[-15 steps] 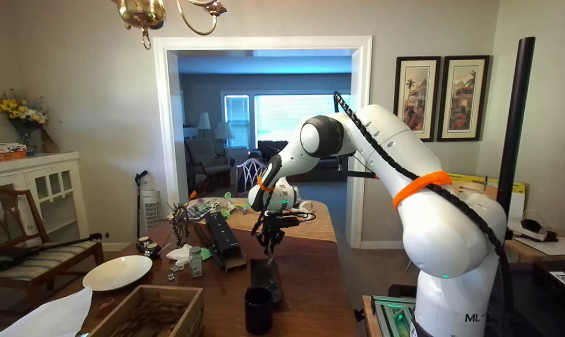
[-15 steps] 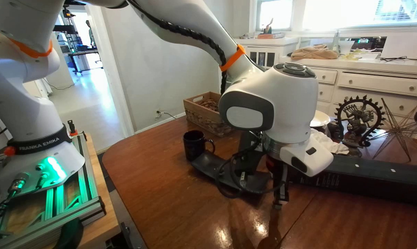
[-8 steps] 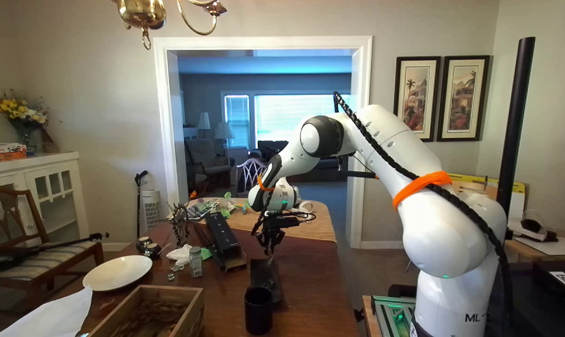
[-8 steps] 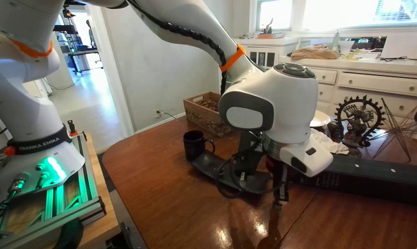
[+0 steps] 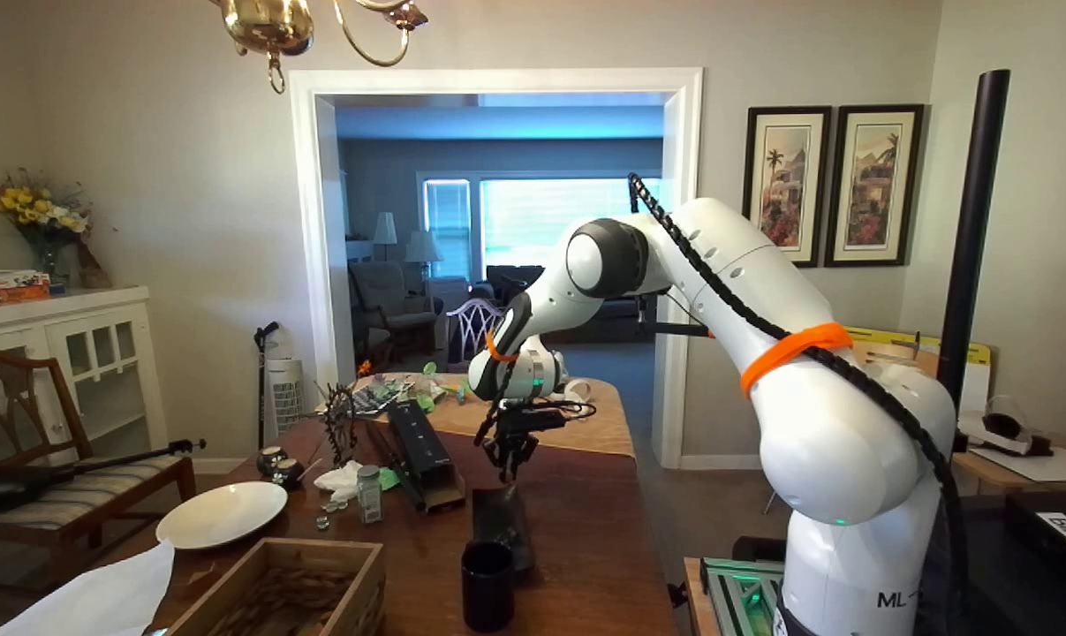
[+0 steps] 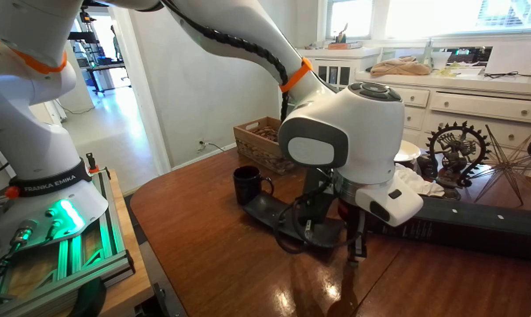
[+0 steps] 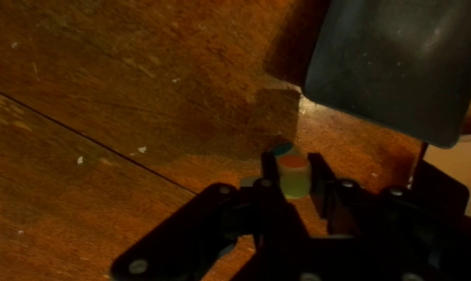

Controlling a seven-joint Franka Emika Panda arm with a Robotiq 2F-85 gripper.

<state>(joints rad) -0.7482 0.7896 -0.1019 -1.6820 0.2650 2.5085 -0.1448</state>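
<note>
In the wrist view my gripper (image 7: 290, 160) has both fingers against the sides of a small rounded block (image 7: 295, 183), with an orange top and a yellow-green face. A blue-green face (image 7: 282, 148) shows just behind it; I cannot tell whether it is a separate block. In an exterior view the gripper (image 6: 355, 255) points down close above the brown table (image 6: 195, 246), with a small greenish spot at its tips. It also shows in the other exterior view (image 5: 508, 468). A dark curved tray (image 7: 391, 74) lies beside the gripper, also visible in both exterior views (image 6: 269, 211) (image 5: 500, 517).
A black mug (image 6: 247, 185) stands by the tray's end. A long black box (image 6: 481, 229) lies on the gripper's other side. A wooden basket (image 6: 243, 136), a metal statue (image 6: 456, 154), a white plate (image 5: 223, 514) and a glass jar (image 5: 369, 495) stand farther off.
In an exterior view the wrist and gripper have sunk very slightly, and the spot at the fingertips has turned from pale to greenish. Nothing else has visibly moved.
</note>
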